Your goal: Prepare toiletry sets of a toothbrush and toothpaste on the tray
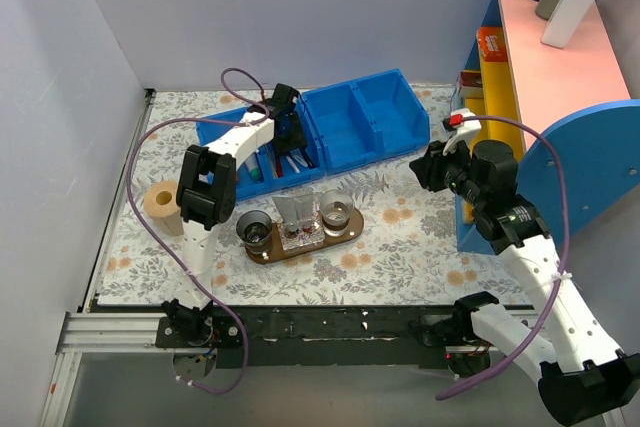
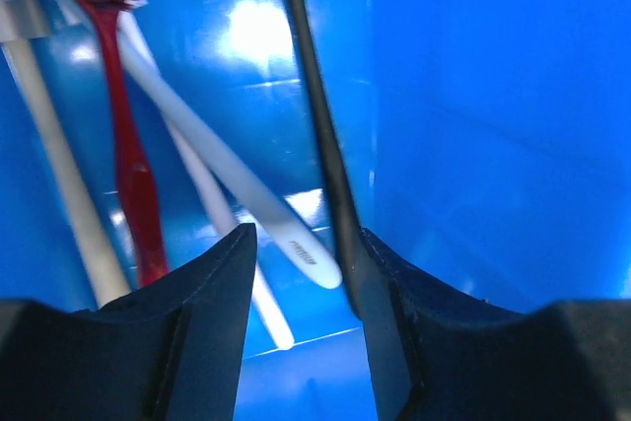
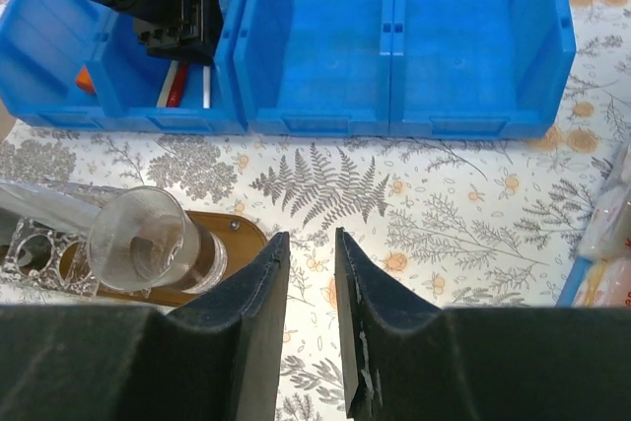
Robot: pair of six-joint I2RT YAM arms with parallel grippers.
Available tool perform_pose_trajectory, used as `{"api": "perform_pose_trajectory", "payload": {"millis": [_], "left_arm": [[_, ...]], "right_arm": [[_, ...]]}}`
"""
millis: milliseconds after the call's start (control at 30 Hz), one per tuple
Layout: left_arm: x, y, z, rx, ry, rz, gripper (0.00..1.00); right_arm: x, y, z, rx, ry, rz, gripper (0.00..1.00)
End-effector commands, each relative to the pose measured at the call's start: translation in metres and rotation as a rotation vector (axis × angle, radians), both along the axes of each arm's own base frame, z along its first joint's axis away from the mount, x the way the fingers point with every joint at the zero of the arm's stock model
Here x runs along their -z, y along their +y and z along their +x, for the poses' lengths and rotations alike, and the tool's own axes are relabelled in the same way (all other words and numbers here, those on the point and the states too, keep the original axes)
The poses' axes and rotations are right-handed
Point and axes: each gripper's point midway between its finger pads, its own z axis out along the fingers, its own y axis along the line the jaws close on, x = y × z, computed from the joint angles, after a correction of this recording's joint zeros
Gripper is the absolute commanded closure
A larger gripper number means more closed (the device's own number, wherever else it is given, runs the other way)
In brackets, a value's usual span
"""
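In the left wrist view my left gripper (image 2: 306,234) is open, low inside the blue bin (image 2: 473,96). The end of a white toothbrush's (image 2: 237,184) handle lies between the fingers, not pinched. A dark toothbrush (image 2: 317,125) runs along the right finger; a red toothbrush (image 2: 128,145) lies to the left. From above, the left gripper (image 1: 285,132) is in the left bin (image 1: 225,137). The brown tray (image 1: 352,230) lies in front of the bins, also in the right wrist view (image 3: 242,239). My right gripper (image 3: 311,236) is slightly open and empty above the table, right of the tray (image 1: 425,167). I cannot make out the toothpaste.
Two glass cups (image 1: 255,229) (image 1: 337,212) and a clear holder (image 1: 298,222) stand on the tray. A second blue bin (image 1: 365,122) sits to the right. A cardboard roll (image 1: 160,202) lies at the left. A pink and yellow shelf (image 1: 560,67) stands at the right edge.
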Motion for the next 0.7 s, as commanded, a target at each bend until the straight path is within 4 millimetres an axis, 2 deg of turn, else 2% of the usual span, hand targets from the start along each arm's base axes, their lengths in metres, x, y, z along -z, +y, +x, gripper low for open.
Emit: {"api": "perform_pose_trajectory", "payload": {"millis": [0, 167, 233, 267, 300, 433, 533, 667], "left_arm": [[-0.028, -0.019, 0.01, -0.032, -0.06, -0.074, 0.59], [-0.025, -0.017, 0.015, -0.094, -0.058, -0.074, 0.65], [-0.019, -0.013, 0.014, -0.107, -0.042, -0.053, 0.69], [-0.007, -0.008, 0.007, -0.128, 0.005, -0.028, 0.7], [-0.005, -0.005, 0.005, -0.145, 0.018, -0.013, 0.71], [-0.008, 0.003, -0.001, -0.195, 0.025, 0.0, 0.66], [-0.003, -0.003, 0.003, -0.201, 0.019, -0.025, 0.66], [-0.005, -0.019, 0.02, -0.155, -0.022, -0.08, 0.65]], "right_arm": [[0.002, -0.006, 0.002, 0.042, 0.066, 0.0, 0.68], [0.009, 0.004, 0.005, -0.003, 0.108, 0.004, 0.69], [0.012, 0.007, 0.009, -0.02, 0.118, -0.01, 0.7], [0.012, 0.008, 0.009, -0.028, 0.118, -0.015, 0.7], [0.015, 0.008, 0.011, -0.031, 0.122, -0.025, 0.7], [0.016, 0.009, 0.016, -0.047, 0.123, -0.058, 0.7], [0.014, 0.01, 0.017, -0.058, 0.121, -0.06, 0.7], [0.015, 0.012, 0.016, -0.061, 0.116, -0.044, 0.7]]}}
